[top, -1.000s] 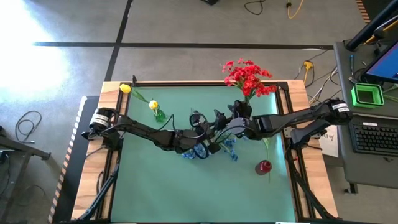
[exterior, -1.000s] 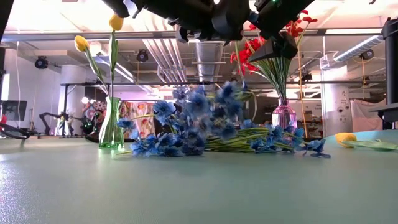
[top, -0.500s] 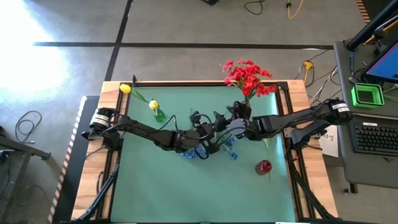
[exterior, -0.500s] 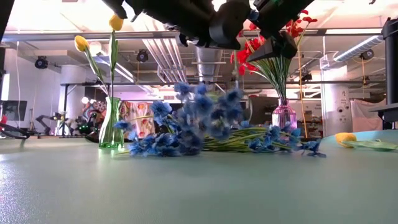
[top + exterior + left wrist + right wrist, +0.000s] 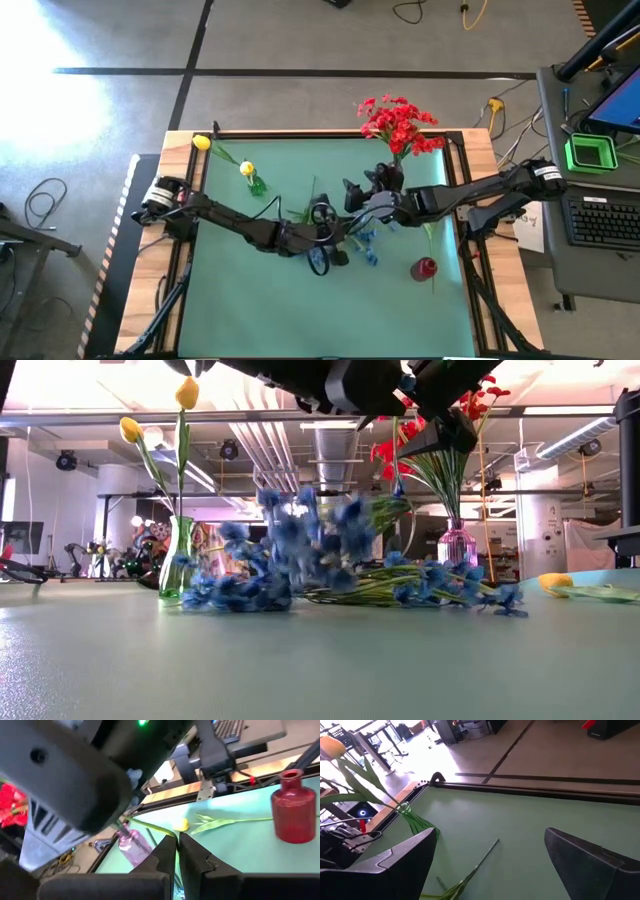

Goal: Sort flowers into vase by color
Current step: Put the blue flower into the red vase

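the left gripper point(image 5: 322, 262) sits just below the middle of the high frame, its two dark fingers point(image 5: 167, 857) pressed together; thin green stems run close past them, but whether a stem is pinched there cannot be told. the small blue blossoms on long green stems point(image 5: 300, 555) lie across the green table mat point(image 5: 320, 660) in the centre of the low frame, some blooms lifted and blurred on the left of the pile, the rest flat on the right. from above only a little blue point(image 5: 368, 252) shows beneath the arms.

the right gripper point(image 5: 352, 190) hangs just right of centre in the high frame, fingers point(image 5: 395, 865) spread wide with nothing between them.

the red clustered blooms point(image 5: 398, 124) stand in a clear pink glass vase point(image 5: 457, 545) at the upper middle. two yellow tulip-like heads point(image 5: 246, 169) rise from a green glass vase point(image 5: 178, 560) at the upper left. a red bottle-shaped vase point(image 5: 424, 268) stands at the lower right, with a single yellow tulip point(image 5: 182, 824) lying on the mat near it.
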{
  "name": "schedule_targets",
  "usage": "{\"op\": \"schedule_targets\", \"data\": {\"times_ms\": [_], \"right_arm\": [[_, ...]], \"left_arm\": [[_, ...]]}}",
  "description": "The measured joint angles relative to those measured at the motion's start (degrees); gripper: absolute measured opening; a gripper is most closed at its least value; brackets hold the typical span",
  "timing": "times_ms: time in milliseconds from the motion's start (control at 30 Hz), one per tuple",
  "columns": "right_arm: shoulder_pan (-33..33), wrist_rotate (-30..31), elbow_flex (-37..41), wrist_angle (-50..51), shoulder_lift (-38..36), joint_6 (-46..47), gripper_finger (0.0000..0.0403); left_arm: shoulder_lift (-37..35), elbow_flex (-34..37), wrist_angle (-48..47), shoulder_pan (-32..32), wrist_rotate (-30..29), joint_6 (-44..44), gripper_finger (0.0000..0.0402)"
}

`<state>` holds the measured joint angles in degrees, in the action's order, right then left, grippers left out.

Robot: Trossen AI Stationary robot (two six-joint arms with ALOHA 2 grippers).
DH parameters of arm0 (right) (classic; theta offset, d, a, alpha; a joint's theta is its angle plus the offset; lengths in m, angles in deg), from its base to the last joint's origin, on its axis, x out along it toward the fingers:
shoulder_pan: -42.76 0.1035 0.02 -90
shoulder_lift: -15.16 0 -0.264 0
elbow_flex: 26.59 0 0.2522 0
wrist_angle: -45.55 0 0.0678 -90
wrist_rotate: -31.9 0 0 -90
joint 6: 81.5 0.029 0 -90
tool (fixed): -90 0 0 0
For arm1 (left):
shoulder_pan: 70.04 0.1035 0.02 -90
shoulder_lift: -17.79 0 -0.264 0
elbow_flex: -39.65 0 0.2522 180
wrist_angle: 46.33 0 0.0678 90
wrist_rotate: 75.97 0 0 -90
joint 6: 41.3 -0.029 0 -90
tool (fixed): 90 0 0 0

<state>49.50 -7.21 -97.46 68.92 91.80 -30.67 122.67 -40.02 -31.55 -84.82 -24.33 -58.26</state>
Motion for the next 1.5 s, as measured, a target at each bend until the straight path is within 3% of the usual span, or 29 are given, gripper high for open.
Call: {"op": "schedule_targets", "data": {"times_ms": [200,433,667,833,933,1100,1200,1300,1500], "right_arm": [[0.3,-1.6,0.0,1.4,-0.8,-4.3,0.0364],[0.4,-9.0,-0.6,1.1,-5.3,-10.2,0.0364],[0.4,-11.0,-5.2,0.7,-12.4,-21.1,0.0364],[0.3,-17.1,-6.7,-0.8,-17.9,-26.5,0.0364],[0.5,-19.9,-4.2,-5.4,-20.5,-30.8,0.0364],[0.5,-30.2,2.8,-19.6,-23.3,-38.5,0.0364],[0.5,-35.2,6.1,-26.9,-23.9,-42.6,0.0364],[0.5,-37.5,8.9,-34.9,-23.0,-46.1,0.0364],[0.5,-41.3,10.6,-49.2,-17.9,-48.7,0.0364]], "left_arm": [[0.0,0.0,-0.8,-0.4,-2.5,-0.5,0.0],[-0.9,0.0,0.5,-0.5,-2.7,1.9,0.0005],[-3.6,0.0,7.0,-0.6,6.4,-5.1,0.0064],[-7.4,0.1,6.7,-0.5,6.2,-6.7,0.0121],[-10.2,1.5,6.7,-0.5,9.0,-7.4,0.0146],[-15.5,9.2,12.3,-0.2,22.2,-4.4,0.0168],[-17.6,13.1,17.6,-0.2,27.0,-3.0,0.017],[-17.6,15.1,21.0,-0.2,27.6,-2.0,0.0171],[-12.8,15.6,31.6,1.0,35.5,-2.0,0.0171]]}}
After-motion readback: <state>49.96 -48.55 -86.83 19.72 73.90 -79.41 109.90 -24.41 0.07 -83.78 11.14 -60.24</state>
